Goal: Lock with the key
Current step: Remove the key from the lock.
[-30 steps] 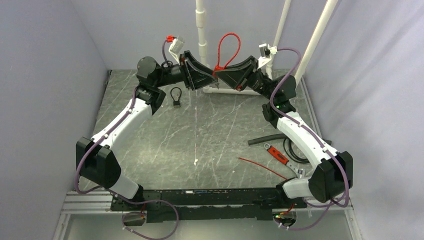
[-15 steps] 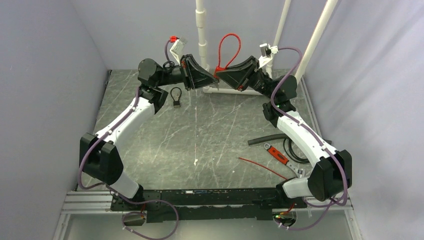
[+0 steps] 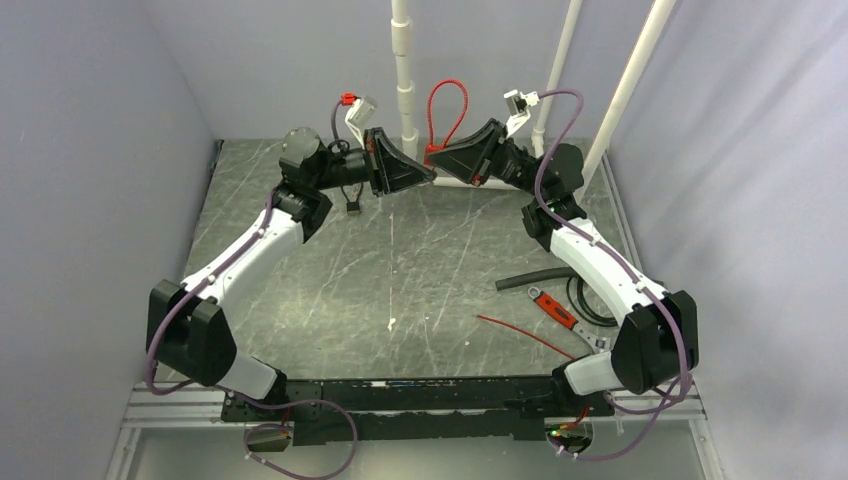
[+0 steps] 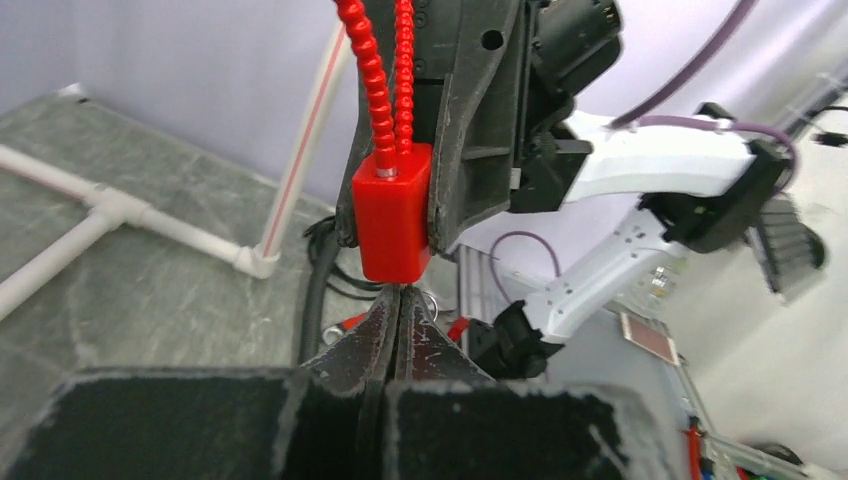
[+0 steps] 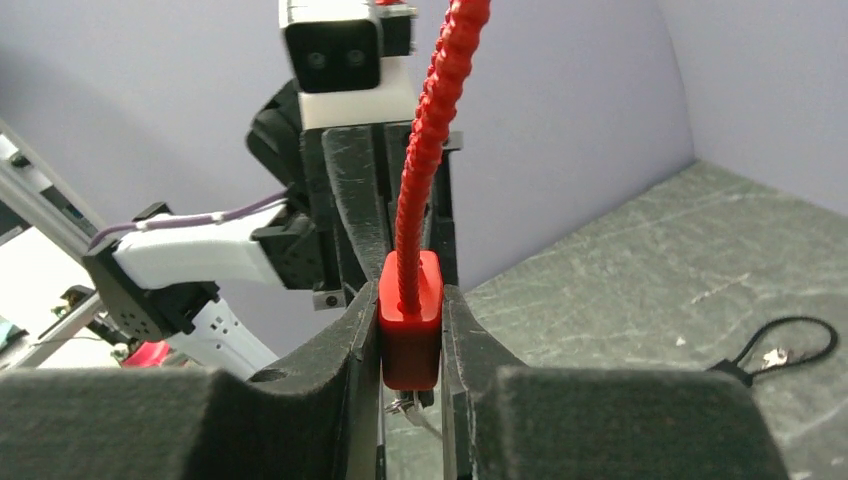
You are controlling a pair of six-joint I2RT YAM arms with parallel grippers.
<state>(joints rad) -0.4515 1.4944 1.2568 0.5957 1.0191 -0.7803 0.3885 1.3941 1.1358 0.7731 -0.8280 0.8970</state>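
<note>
A red lock body (image 3: 431, 151) with a red ribbed cable loop (image 3: 447, 100) is held in the air at the back of the table. My right gripper (image 3: 436, 155) is shut on the lock body (image 5: 411, 325), cable end up. My left gripper (image 3: 428, 172) is shut with its tips (image 4: 398, 292) pressed right under the lock's (image 4: 395, 225) bottom face. The key is pinched between the left fingers and mostly hidden. Only its metal ring (image 5: 405, 405) shows below the lock.
A small black padlock (image 3: 352, 197) lies on the table under the left arm and shows in the right wrist view (image 5: 775, 350). White PVC pipes (image 3: 404, 60) stand behind. A black hose (image 3: 533, 277), a red-handled tool (image 3: 553, 307) and a thin red cable (image 3: 520, 335) lie at the right.
The right gripper has lowered and tilted the lock, and the loop has shifted a little left. The left gripper has moved lower, its tips now under the lock.
</note>
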